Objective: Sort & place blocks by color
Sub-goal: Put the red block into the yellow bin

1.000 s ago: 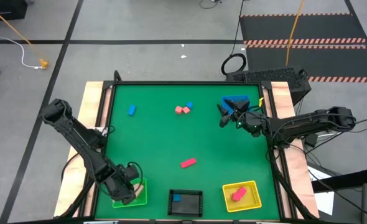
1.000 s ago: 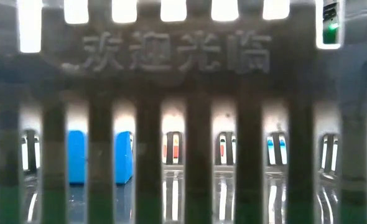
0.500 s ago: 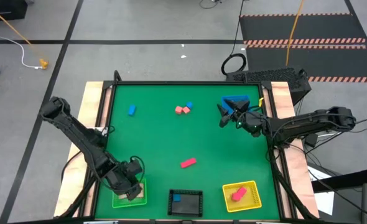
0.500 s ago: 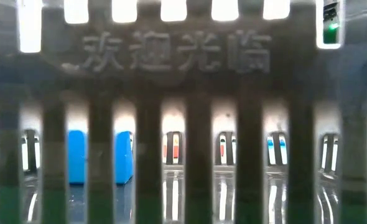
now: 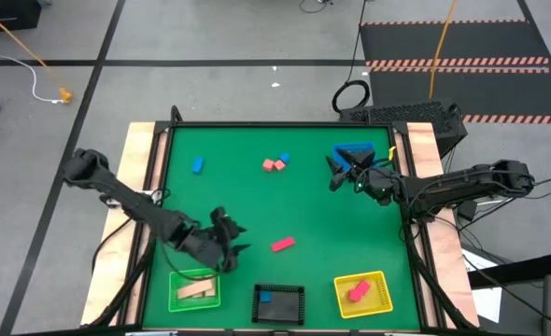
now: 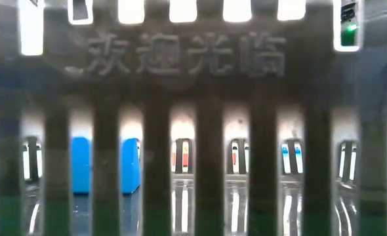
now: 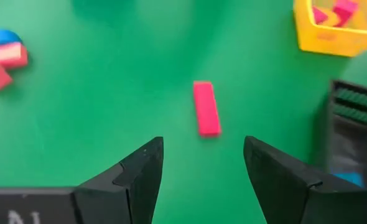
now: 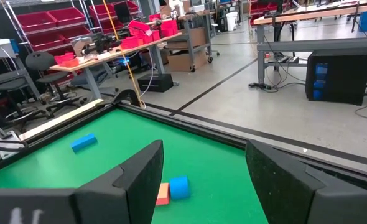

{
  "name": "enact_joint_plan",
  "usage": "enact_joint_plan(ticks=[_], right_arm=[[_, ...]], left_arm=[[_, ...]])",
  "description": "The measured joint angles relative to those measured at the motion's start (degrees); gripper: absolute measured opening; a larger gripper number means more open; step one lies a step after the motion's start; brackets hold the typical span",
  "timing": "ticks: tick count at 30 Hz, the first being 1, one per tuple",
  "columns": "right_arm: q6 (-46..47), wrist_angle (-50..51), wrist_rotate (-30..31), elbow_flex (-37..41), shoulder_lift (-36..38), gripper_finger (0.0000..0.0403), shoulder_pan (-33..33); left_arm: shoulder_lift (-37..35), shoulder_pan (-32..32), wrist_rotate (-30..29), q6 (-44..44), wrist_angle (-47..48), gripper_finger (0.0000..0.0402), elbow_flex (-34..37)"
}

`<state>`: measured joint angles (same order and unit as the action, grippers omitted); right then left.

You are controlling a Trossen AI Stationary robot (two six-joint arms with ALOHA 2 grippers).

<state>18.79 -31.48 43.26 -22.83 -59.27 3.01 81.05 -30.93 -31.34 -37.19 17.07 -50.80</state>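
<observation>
My left gripper [image 5: 238, 239] [image 7: 202, 165] hangs open above the green mat, just left of a red bar block [image 5: 282, 245] [image 7: 206, 109] that lies flat there. Its fingers touch nothing. Tan blocks [image 5: 194, 291] lie in the green tray [image 5: 175, 302]. A blue block [image 5: 265, 298] lies in the black tray [image 5: 278, 315], and a red block [image 5: 358, 291] in the yellow tray [image 5: 380, 303]. Loose on the mat are a blue block [image 5: 197, 165] [image 8: 84, 142] and a pink and blue cluster [image 5: 275, 163] [image 8: 171, 189]. My right gripper [image 5: 334, 174] [image 8: 202, 180] waits open at the far right.
A flat blue square tray [image 5: 353, 152] lies at the far right, beside my right gripper. The three mesh trays line the near edge. The low view looks through the black tray's bars [image 6: 210, 164] at the blue block [image 6: 105, 165]. Wooden rails [image 5: 145, 159] border the mat.
My left gripper has left the green tray. It has swung toward the table's right and a little toward the far edge, up to the red bar, turning as it went. The tan blocks stay in the green tray, now uncovered.
</observation>
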Motion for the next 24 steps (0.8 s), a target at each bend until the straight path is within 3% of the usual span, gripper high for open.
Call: enact_joint_plan(ticks=[10,17,24], right_arm=[[0.00,0.00,-0.02,0.00,0.00,0.0220,0.00],[0.00,0.02,-0.01,0.00,0.00,0.0220,0.01],[0.00,0.02,-0.01,0.00,0.00,0.0220,0.01]], left_arm=[[14.37,6.22,0.47,16.78,-19.16,0.0223,0.03],[21.85,6.54,0.44,18.97,-31.90,0.0224,0.03],[27.34,6.48,0.73,21.92,-35.82,0.0224,0.03]])
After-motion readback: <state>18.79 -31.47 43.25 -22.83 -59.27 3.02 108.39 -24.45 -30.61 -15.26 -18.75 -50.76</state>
